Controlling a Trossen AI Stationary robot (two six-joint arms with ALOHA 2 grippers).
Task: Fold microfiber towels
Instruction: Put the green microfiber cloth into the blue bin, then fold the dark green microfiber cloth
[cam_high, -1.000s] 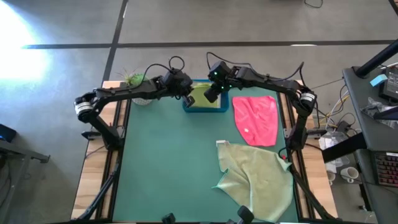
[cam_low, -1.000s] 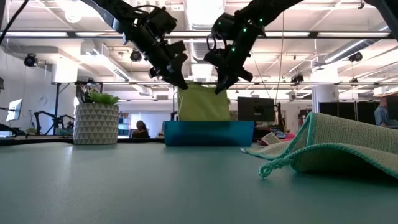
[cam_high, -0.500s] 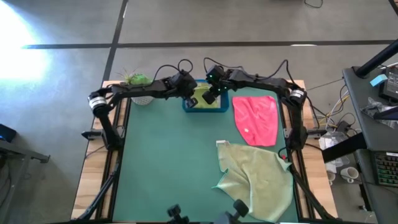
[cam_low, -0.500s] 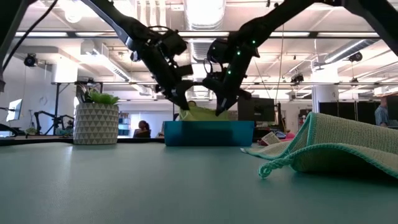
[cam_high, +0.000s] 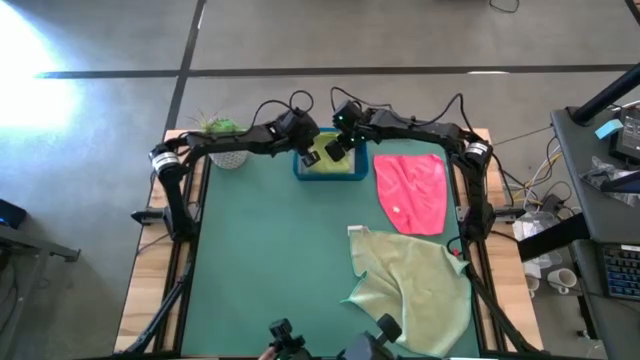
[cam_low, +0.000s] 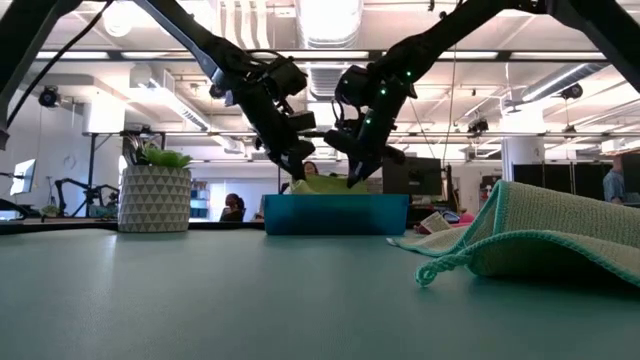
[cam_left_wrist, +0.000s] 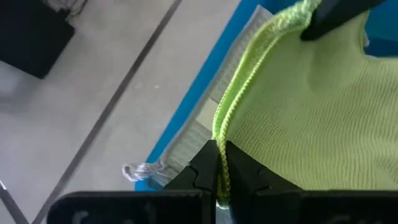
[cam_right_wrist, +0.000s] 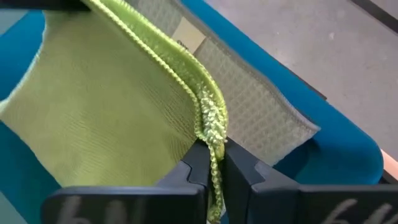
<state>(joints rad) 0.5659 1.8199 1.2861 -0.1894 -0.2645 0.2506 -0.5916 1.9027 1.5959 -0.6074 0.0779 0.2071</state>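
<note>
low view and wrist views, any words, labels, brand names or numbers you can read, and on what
No readable text in any view.
Grey towel: a small tan tag, blank as far as can be seen.
Monitors in the room behind the blue tray: too small to read.
Planter: only a triangle pattern.

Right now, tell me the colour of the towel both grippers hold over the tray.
Lime green towel; the right wrist view shows it best.

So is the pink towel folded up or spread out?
Spread out. The pink towel lies flat and a bit wrinkled on the table, right of the blue tray, with no claw touching it.
</note>
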